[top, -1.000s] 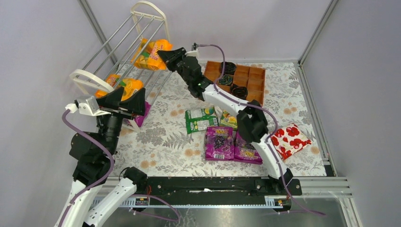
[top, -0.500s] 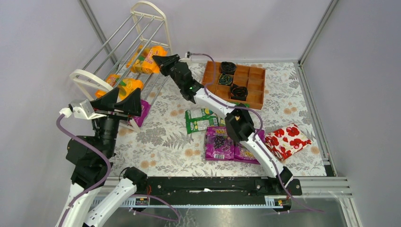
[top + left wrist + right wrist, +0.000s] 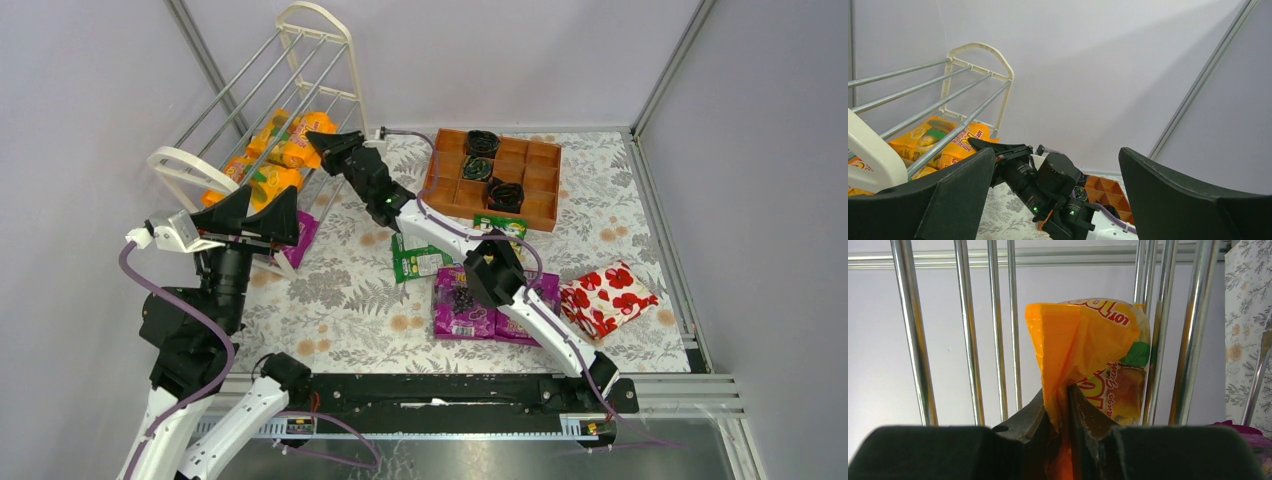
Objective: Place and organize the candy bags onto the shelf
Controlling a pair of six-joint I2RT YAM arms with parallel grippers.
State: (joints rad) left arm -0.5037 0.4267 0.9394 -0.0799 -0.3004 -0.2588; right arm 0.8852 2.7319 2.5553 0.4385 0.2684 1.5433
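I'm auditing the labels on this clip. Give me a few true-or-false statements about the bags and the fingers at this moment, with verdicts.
1. The right gripper is shut on an orange candy bag at the shelf. True.
2. The left gripper holds a purple bag. False: its fingers are spread apart with nothing between them.
3. A purple candy bag lies flat on the table. True.
4. The wooden tray sits on one of the shelf's tiers. False: it rests on the table, to the right of the shelf.
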